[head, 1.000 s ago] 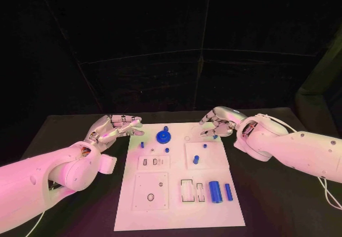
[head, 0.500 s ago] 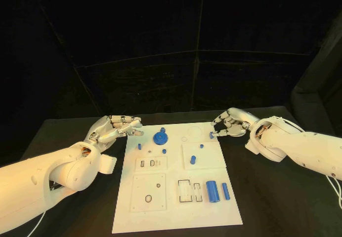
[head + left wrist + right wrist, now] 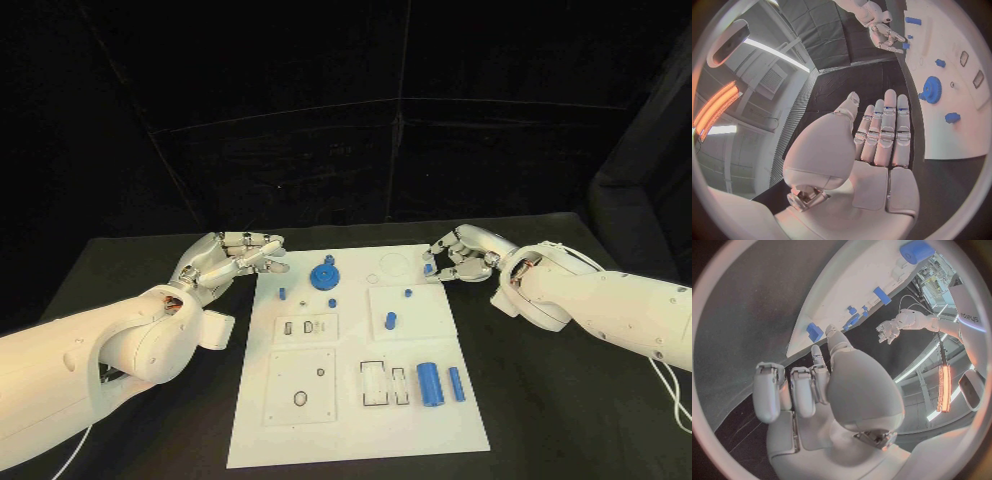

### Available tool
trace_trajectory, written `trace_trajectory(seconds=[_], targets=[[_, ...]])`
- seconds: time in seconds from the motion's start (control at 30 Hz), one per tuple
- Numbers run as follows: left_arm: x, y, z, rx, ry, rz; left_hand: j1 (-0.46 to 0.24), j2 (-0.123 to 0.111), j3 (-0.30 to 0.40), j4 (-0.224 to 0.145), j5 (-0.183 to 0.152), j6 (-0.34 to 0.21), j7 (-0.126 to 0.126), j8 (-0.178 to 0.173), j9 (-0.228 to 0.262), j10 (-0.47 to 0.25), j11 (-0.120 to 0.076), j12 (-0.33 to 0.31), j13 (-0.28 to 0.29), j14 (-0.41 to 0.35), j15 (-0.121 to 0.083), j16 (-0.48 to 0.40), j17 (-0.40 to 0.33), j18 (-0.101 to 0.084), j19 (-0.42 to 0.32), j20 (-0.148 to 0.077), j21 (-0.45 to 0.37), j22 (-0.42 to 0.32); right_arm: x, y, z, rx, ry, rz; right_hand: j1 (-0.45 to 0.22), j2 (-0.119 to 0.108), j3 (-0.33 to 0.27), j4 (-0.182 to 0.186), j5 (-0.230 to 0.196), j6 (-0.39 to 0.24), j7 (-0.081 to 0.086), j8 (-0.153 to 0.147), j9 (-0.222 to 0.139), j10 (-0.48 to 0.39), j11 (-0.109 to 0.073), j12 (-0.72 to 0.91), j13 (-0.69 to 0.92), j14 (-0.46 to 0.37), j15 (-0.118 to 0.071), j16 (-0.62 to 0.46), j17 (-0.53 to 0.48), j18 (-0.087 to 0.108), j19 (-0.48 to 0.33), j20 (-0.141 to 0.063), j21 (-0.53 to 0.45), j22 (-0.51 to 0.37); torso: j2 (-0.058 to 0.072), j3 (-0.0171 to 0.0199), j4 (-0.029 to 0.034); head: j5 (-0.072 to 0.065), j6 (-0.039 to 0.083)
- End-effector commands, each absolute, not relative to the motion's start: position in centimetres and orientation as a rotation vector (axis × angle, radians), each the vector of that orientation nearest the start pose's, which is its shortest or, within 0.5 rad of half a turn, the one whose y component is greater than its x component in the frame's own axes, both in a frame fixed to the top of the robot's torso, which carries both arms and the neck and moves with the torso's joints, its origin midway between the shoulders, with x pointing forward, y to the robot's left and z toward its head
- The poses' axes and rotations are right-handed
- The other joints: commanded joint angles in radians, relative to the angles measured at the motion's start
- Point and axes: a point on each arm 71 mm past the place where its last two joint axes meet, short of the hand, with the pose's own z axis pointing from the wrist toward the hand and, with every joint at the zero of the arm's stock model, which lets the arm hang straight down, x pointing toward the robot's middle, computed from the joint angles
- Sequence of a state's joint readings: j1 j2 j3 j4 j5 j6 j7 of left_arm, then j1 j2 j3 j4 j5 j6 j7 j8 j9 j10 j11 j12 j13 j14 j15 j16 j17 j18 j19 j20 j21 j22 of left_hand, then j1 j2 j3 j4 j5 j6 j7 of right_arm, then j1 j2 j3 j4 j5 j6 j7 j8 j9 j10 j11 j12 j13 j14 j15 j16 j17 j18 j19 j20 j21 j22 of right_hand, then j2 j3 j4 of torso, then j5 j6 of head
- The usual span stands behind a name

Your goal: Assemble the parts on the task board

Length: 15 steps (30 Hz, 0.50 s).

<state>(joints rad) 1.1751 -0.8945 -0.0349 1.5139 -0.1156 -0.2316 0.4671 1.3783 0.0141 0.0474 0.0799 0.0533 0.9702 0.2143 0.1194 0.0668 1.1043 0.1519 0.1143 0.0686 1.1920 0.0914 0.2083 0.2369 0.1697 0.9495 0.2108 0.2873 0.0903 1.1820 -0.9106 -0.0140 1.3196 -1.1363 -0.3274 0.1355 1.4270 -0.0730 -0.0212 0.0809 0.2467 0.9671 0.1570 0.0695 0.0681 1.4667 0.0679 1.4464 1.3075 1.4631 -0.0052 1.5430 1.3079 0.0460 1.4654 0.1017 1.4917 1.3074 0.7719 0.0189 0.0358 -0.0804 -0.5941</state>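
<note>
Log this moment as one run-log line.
left robot hand: open, beside task board | right robot hand: pinching small blue part at board's far edge

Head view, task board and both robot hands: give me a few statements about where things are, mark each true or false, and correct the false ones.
1. A blue gear lies on the far half of the task board. True.
2. The left robot hand holds a blue part. False: it holds nothing and sits by the board's far left corner.
3. Two blue cylinders, a thick one and a thin one, lie side by side on the board's near right part. True.
4. The right robot hand is at the board's near edge. False: it is at the far right corner.
</note>
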Motion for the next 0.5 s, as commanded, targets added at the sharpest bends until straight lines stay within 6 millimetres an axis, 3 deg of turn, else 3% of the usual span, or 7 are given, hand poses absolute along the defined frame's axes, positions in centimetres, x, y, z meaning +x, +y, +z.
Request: trace_trajectory(seconds=[0.03,0.3,0.5], targets=[[48.46,23.07,-18.01,-0.957,1.407,-1.599,0.002,0.008,-0.001,-0.004,-0.003,0.006,-0.002,-0.006,-0.001,0.006,-0.002,-0.005,-0.001,-0.001,0.005,-0.007,0.001,0.015,0.008,0.002,-0.004,-0.001,51.50,-29.50,-19.02,0.146,1.634,0.737,0.008,0.002,-0.001,-0.007,0.003,-0.004,0.000,-0.004,-0.001,0.023,0.001,-0.001,0.160,0.094,-0.002,0.004,0.202,-0.007,0.017,-0.004,0.001,0.073,0.000,-0.0007,0.0001,-0.001,-0.001],[48.46,23.07,-18.04,-0.958,1.408,-1.600,0.003,0.008,0.000,-0.007,-0.003,0.007,-0.002,-0.006,-0.001,0.008,-0.002,-0.006,-0.001,-0.001,0.005,-0.009,0.002,0.015,0.009,0.002,-0.005,-0.002,51.80,-29.51,-19.41,0.135,1.643,0.721,0.020,0.028,0.014,-0.020,-0.014,0.010,0.000,0.003,0.001,0.026,0.001,0.004,0.164,0.095,-0.001,0.005,0.206,-0.007,0.019,-0.002,0.002,0.075,0.000,-0.0006,0.0009,-0.002,-0.003],[48.47,23.10,-18.05,-0.958,1.408,-1.599,0.003,0.008,0.000,-0.007,-0.003,0.007,-0.002,-0.006,-0.001,0.008,-0.002,-0.006,-0.001,-0.001,0.005,-0.009,0.002,0.015,0.009,0.002,-0.005,-0.002,51.70,-29.37,-19.95,0.105,1.656,0.708,0.024,0.035,0.021,-0.027,-0.019,0.022,-0.002,0.007,0.003,0.028,0.000,0.006,0.167,0.096,-0.002,0.006,0.208,-0.008,0.020,-0.002,0.003,0.078,0.000,-0.0011,-0.0003,-0.001,-0.005]])
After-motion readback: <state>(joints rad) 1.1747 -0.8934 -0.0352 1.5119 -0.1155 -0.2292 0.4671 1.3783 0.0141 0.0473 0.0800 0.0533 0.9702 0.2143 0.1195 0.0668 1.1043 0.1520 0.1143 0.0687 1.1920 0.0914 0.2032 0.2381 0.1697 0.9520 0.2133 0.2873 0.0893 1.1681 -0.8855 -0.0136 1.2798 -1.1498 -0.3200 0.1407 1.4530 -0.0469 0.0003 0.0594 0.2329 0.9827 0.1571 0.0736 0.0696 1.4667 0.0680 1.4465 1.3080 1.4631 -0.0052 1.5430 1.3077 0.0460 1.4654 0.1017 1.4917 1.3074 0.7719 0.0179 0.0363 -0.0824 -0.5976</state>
